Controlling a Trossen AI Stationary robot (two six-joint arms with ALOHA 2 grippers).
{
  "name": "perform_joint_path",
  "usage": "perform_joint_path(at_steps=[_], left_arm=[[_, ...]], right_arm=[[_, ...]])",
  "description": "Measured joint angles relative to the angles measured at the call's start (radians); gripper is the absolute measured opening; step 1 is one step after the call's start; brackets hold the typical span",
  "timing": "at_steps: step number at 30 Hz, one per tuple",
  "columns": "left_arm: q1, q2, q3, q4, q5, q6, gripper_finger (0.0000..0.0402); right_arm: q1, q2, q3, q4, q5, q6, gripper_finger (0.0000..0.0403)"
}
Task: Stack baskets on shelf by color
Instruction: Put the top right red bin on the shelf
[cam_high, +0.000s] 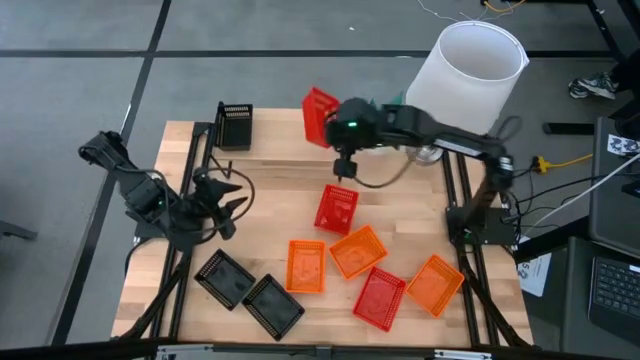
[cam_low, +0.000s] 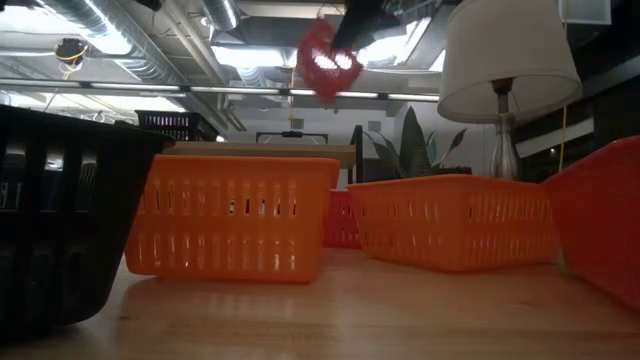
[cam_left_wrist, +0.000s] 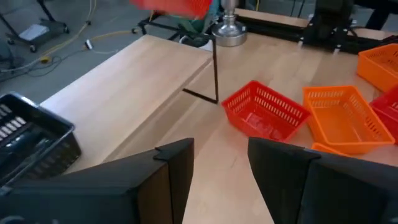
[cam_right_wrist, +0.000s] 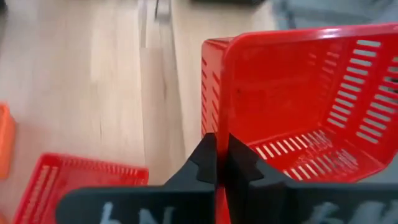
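Observation:
My right gripper (cam_right_wrist: 217, 163) is shut on a red basket (cam_high: 320, 114) and holds it in the air over the shelf (cam_high: 280, 140); the low view shows this basket (cam_low: 325, 60) high up. One black basket (cam_high: 235, 126) stands on the shelf's left end. On the table lie two more red baskets (cam_high: 336, 208) (cam_high: 379, 297), three orange ones (cam_high: 306, 265) (cam_high: 358, 250) (cam_high: 434, 283) and two black ones (cam_high: 225, 278) (cam_high: 272, 303). My left gripper (cam_left_wrist: 217, 162) is open, high at the table's left side, facing the shelf. My right gripper pinches one side wall of the red basket at its rim (cam_right_wrist: 219, 127), one finger inside the basket and one outside. The fingers come from above. The basket is lifted clear, tilted, hanging below and beside the gripper over the shelf.
A lamp with a big white shade (cam_high: 470, 70) stands at the shelf's right end, its metal base (cam_left_wrist: 228, 34) on the table. Black frame rails run along the table's left and right sides. The shelf top between the black basket and the lamp is bare wood.

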Motion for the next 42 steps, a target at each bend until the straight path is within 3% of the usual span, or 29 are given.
perform_joint_path(at_steps=[5,10,15,26,34,42], left_arm=[[0.000,-0.001,-0.079,0.135,-0.015,0.038,0.0145],[0.000,0.002,-0.123,0.179,-0.016,0.031,0.0145],[0.000,0.001,-0.135,0.185,-0.017,0.006,0.0145],[0.000,0.001,-0.137,0.185,-0.017,0.006,0.0145],[0.000,0.001,-0.137,0.183,-0.016,0.006,0.0145],[0.000,0.002,-0.137,0.183,-0.014,0.006,0.0145]], right_arm=[[0.002,0.143,0.073,-0.040,-0.003,0.007,0.0002],[-0.015,0.199,0.079,-0.071,-0.002,0.097,0.0002],[-0.018,0.205,0.078,-0.088,0.000,0.166,0.0002],[-0.030,0.205,0.077,-0.104,0.062,0.161,0.0003],[-0.040,0.205,0.077,-0.110,0.062,0.135,0.0053],[-0.054,0.205,0.077,-0.091,0.058,0.135,0.0061]])
